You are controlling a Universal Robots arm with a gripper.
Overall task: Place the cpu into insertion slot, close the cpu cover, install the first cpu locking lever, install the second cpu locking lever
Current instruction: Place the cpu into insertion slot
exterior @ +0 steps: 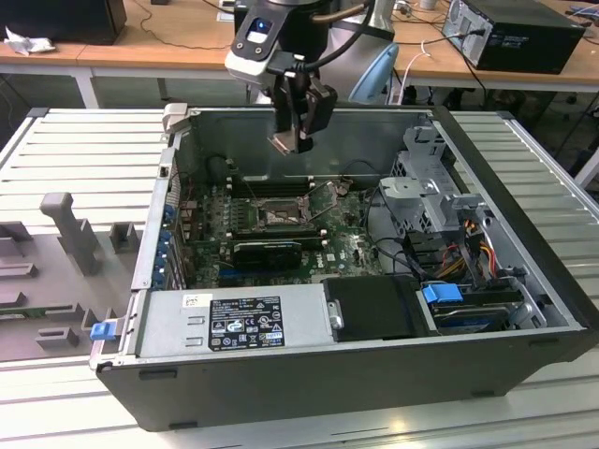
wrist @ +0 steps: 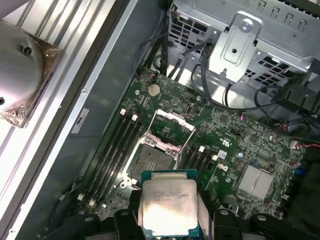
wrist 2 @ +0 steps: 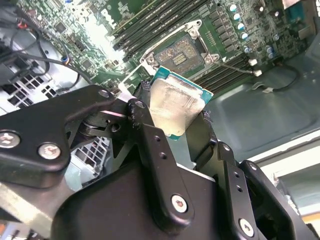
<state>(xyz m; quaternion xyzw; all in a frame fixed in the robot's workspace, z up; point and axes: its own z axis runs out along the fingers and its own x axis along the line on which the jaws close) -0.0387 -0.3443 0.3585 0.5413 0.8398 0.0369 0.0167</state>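
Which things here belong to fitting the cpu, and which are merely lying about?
Job in hand: cpu, held by the gripper; insertion slot; cpu cover, open.
Lying about: memory slots; coin battery; drive cage; power supply.

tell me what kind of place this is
Probably a robotics lab or workshop: an opened desktop computer case lies on a slatted metal table, wooden desks with another computer stand behind, and the end effector holds a cpu.
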